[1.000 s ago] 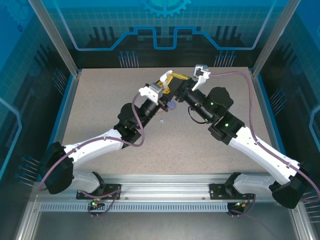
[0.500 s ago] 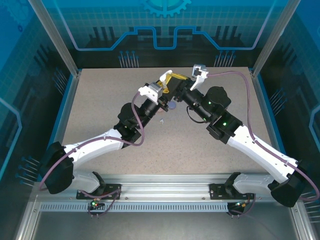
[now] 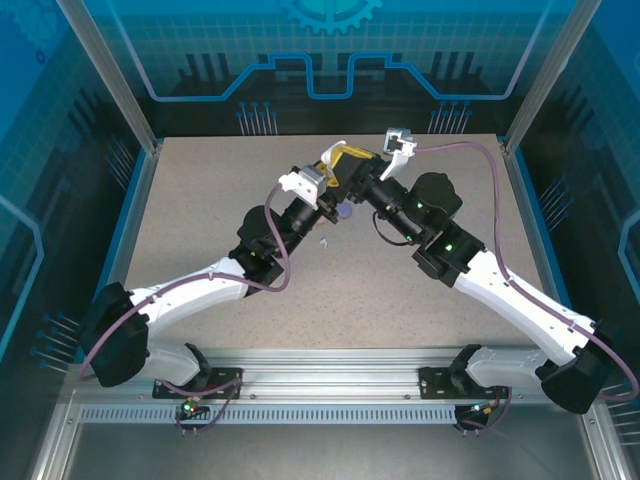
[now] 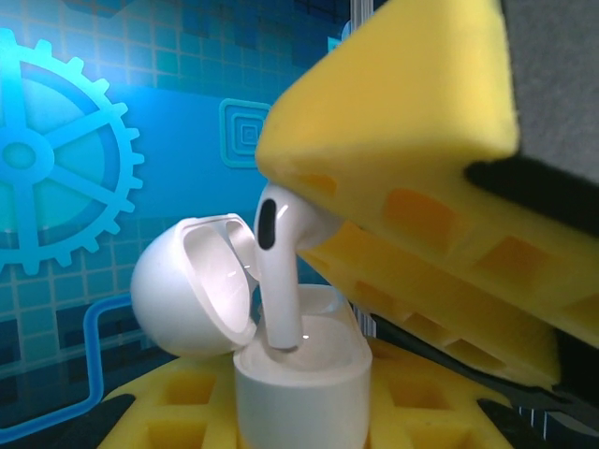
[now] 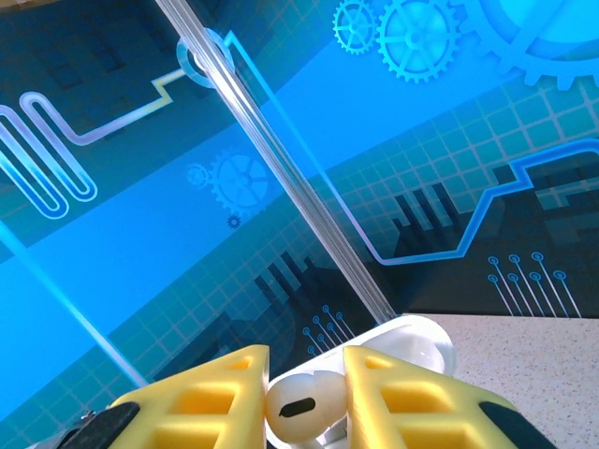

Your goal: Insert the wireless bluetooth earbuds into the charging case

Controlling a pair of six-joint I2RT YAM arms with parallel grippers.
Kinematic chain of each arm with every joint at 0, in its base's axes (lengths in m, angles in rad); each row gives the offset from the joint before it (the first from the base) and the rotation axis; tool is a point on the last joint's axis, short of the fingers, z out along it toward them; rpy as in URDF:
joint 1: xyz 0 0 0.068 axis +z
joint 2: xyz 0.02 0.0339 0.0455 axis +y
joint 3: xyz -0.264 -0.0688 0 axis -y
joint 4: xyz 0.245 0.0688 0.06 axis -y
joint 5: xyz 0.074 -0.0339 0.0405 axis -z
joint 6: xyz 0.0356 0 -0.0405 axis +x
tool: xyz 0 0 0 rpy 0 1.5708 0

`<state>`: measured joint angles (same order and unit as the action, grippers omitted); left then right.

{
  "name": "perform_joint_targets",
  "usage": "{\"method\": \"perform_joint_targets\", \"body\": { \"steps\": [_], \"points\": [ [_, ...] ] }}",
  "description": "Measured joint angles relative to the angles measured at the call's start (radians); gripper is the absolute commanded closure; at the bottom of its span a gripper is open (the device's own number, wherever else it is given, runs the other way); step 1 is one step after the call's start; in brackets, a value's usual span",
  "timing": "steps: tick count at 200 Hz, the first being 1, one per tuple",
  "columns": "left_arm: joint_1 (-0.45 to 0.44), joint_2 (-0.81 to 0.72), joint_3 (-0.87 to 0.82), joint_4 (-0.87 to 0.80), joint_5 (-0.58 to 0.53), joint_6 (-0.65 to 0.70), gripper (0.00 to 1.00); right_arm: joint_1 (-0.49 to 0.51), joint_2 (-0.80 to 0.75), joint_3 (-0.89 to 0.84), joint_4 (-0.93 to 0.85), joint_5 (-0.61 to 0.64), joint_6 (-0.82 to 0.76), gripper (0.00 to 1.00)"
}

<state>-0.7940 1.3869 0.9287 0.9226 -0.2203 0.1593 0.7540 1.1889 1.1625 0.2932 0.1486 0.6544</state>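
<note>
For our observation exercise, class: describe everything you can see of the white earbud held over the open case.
The small glossy white plastic earbud has a rounded head bearing a dark oval patch and a straight stem. It stands nearly upright, stem down, with the tip just entering a well of the open white charging case, beside its raised lid. The yellow, ribbed jaws of the right gripper pinch its head from both sides.

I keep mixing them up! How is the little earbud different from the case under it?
The earbud is thin with a stem; the case is fatter and round. The earbud is pinched by the right gripper; the case sits in the left gripper. The earbud stands stem-down, tip just inside; the case gapes open, lid tipped back. Both are shiny white.
</note>
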Motion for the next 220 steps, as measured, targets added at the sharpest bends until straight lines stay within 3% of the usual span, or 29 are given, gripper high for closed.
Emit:
{"method": "perform_joint_targets", "body": {
  "steps": [220],
  "points": [
    [-0.002, 0.008, 0.006, -0.039, 0.0, 0.002, 1.0, 0.0, -0.028, -0.04, -0.036, 0.003, 0.034, 0.77]
  ]
}}
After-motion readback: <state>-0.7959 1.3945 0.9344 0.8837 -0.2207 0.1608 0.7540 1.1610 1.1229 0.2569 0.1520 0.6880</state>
